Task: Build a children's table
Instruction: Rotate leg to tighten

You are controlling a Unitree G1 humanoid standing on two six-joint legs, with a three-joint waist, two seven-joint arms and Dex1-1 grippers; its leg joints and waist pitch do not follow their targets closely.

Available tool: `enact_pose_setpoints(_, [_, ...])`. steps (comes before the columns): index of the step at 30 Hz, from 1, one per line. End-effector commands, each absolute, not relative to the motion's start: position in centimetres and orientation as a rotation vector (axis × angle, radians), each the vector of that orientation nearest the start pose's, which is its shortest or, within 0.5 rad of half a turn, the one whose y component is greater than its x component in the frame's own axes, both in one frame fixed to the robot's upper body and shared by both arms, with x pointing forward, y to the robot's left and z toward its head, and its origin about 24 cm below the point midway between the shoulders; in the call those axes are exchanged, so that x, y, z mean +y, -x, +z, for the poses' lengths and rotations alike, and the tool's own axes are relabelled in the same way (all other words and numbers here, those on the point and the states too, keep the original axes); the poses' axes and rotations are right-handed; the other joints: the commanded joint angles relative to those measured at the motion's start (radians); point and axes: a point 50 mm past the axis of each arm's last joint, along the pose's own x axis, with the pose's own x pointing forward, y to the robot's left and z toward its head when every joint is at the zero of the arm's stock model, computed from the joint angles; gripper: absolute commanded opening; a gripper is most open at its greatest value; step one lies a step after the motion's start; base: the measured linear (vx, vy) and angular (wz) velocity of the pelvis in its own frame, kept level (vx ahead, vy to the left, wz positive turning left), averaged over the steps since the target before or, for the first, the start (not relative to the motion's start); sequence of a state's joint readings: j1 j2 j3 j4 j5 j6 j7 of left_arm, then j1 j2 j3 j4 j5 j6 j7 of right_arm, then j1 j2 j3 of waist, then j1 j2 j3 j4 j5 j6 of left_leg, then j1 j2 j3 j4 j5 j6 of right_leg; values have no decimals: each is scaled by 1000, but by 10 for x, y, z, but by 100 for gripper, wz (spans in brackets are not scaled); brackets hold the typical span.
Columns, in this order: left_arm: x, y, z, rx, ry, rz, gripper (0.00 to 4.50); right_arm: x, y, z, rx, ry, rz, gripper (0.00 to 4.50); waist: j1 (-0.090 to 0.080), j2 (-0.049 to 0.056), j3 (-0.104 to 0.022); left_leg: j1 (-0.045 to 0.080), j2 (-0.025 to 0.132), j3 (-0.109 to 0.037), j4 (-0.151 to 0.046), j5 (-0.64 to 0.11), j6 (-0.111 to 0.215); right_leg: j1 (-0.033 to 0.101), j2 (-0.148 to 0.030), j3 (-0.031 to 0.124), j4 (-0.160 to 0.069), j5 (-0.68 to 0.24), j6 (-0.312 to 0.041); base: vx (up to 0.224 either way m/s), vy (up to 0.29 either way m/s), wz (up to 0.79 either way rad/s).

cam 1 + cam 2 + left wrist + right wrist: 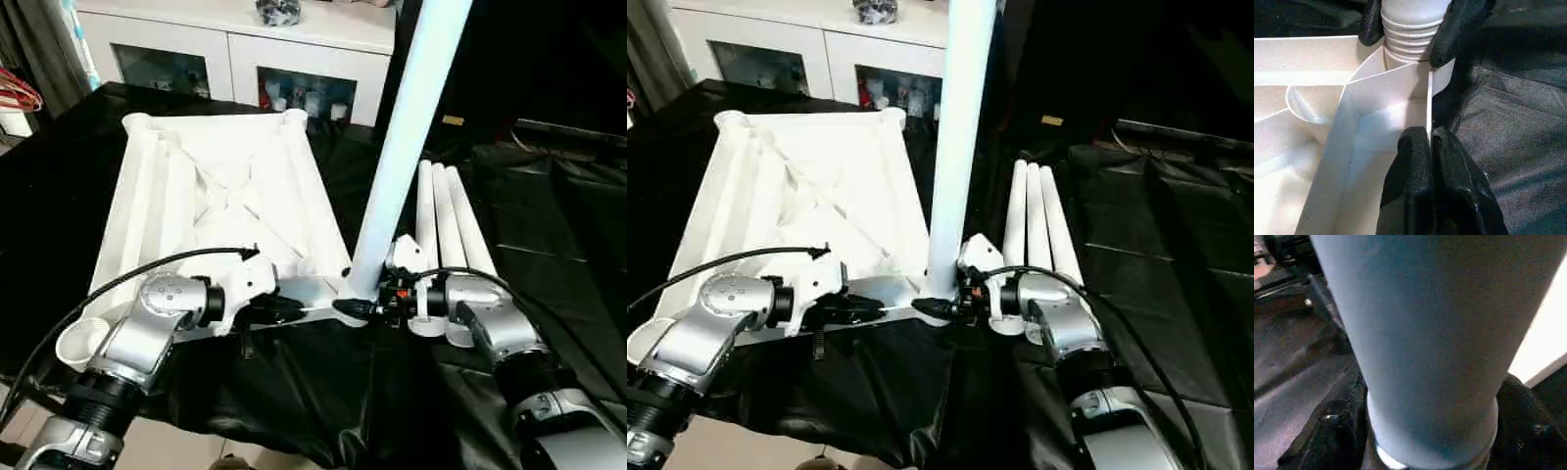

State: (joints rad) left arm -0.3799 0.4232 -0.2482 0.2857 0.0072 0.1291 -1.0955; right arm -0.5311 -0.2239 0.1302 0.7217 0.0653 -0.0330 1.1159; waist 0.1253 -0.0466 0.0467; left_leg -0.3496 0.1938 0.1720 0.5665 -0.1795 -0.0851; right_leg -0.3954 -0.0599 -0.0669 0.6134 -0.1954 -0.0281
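Note:
The white tabletop [225,186] lies upside down on black cloth, its ribbed underside facing up. One long white leg [407,137] stands upright at the near right corner socket. Its threaded end [1410,29] sits in the socket's mouth. My right gripper [364,294] is shut on the leg's base, with black fingers [1459,29] on either side of it. My left gripper [1429,137] is shut on the tabletop's thin rim wall right beside that corner. The leg [1425,333] looms close in the right wrist view.
Three spare legs [449,215] lie side by side on the cloth to the right of the tabletop. A white cabinet with glass doors [245,49] stands behind. The open near left corner socket [78,343] is by my left forearm.

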Motion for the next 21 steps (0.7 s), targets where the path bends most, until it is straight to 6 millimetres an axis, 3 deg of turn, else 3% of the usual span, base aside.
enact_pose_setpoints(1, [132,-296,45,348,-428,-1117,0,-91,-308,14,341,106,1180,275,-5,6,-49,5,42,-9,-65,-209,32,43,-88,53,-78,-241,-185,0,0,0])
enact_pose_setpoints(5, [122,-311,48,335,-395,-920,0,-71,-320,6,369,47,915,274,-21,5,-42,12,40,-17,-71,-301,-12,36,-95,51,-103,-480,-122,-39,-4,-2])
enact_pose_setpoints(7, [119,-313,49,333,-388,-882,0,-66,-322,4,378,23,866,274,-24,6,-42,18,40,-19,-69,-319,-15,28,-97,51,-110,-524,-105,0,0,0])
enact_pose_setpoints(12, [101,-322,55,305,-365,-723,0,-34,-327,3,409,-63,677,274,-31,6,-45,17,39,-20,-72,-329,-16,26,-92,50,-106,-472,-104,0,0,0])
enact_pose_setpoints(13, [97,-321,55,303,-357,-721,0,-29,-327,4,399,-67,682,330,-31,0,-46,15,39,-19,-72,-326,-11,27,-91,50,-104,-451,-106,0,0,0])
enact_pose_setpoints(14, [93,-320,55,297,-351,-727,0,-25,-327,5,395,-72,683,344,-28,3,-47,13,39,-18,-71,-313,-6,28,-91,52,-102,-423,-109,0,0,0])
enact_pose_setpoints(16, [88,-318,55,285,-347,-755,0,-21,-327,7,381,-81,687,354,-28,4,-48,7,40,-17,-71,-293,0,31,-90,53,-95,-367,-121,0,0,0])
enact_pose_setpoints(17, [85,-316,55,279,-348,-774,0,-20,-328,8,371,-86,689,366,-30,-1,-51,1,39,-17,-72,-273,6,36,-88,51,-89,-339,-124,0,0,0])
enact_pose_setpoints(19, [83,-312,54,274,-341,-806,0,-22,-330,11,350,-87,681,390,-32,3,-53,-5,39,-17,-70,-233,12,41,-90,52,-84,-292,-131,0,0,0])
enact_pose_setpoints(21, [82,-309,53,280,-350,-831,0,-25,-333,14,330,-90,670,400,-30,5,-57,-1,39,-11,-64,-196,23,39,-88,55,-76,-201,-159,0,0,0])
